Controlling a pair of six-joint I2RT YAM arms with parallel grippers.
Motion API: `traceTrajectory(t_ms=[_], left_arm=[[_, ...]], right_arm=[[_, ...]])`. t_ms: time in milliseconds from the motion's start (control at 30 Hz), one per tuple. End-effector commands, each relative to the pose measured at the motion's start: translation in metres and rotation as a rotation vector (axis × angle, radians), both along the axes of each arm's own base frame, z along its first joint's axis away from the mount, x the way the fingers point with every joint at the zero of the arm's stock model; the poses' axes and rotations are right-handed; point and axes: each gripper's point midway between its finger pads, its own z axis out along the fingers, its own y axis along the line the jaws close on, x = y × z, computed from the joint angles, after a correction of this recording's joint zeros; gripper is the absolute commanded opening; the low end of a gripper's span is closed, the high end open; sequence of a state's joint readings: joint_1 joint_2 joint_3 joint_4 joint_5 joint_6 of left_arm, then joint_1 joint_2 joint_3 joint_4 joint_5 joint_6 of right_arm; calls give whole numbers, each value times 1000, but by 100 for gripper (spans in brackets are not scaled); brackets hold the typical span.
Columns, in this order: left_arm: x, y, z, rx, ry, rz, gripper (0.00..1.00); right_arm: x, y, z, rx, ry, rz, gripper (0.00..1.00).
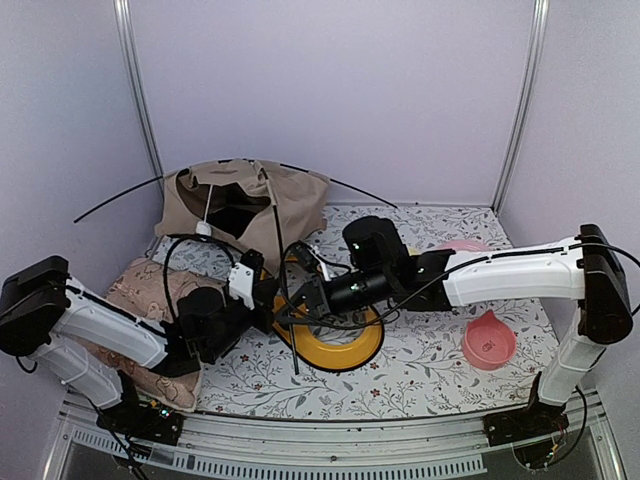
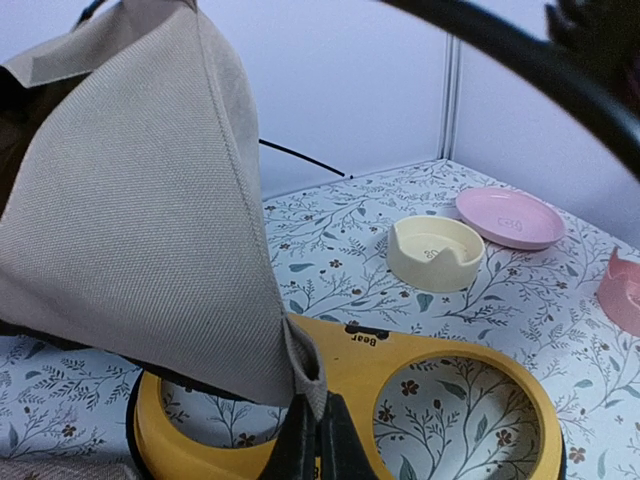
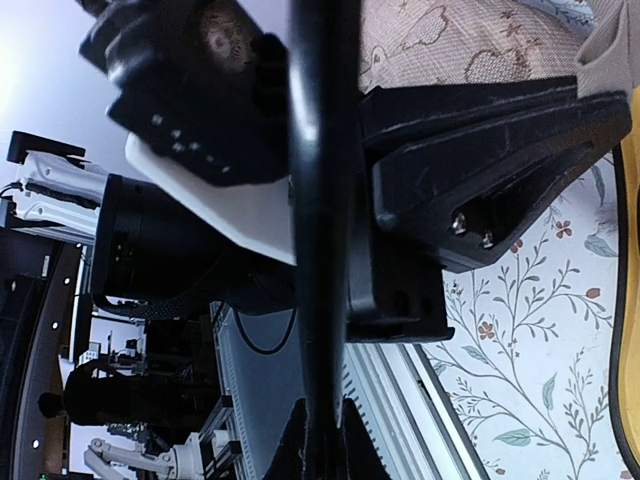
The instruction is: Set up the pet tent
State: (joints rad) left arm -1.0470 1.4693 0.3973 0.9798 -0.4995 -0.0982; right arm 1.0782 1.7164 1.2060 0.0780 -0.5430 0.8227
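the pet tent [image 1: 285,195] sags unpitched at the back left of the bench, so most of the work is left. my left jaws are closed on its fabric corner [image 2: 300,362], which both wrist views show. my right jaws clamp a black pole [image 3: 320,200], plain only close up.

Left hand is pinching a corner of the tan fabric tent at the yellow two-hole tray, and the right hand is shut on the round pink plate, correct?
Not quite: the right wrist view shows the right hand shut on a thin black tent pole instead. The left hand does pinch a corner of the tan fabric tent at the yellow two-hole tray.
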Motion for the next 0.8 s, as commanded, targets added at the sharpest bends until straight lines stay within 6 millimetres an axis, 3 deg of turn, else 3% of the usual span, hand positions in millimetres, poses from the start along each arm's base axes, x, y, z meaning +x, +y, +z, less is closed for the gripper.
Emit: traceTrajectory(t_ms=[0, 233, 400, 767], left_arm=[[-28, -2, -1, -1, 32, -37, 0], [-56, -1, -5, 27, 66, -65, 0], [-68, 0, -11, 49, 90, -73, 0], [-95, -6, -14, 85, 105, -105, 0]], right_arm=[[37, 10, 31, 117, -37, -44, 0], [71, 13, 54, 176, -89, -92, 0], [94, 17, 77, 222, -150, -140, 0], [140, 21, 106, 272, -247, -267, 0]])
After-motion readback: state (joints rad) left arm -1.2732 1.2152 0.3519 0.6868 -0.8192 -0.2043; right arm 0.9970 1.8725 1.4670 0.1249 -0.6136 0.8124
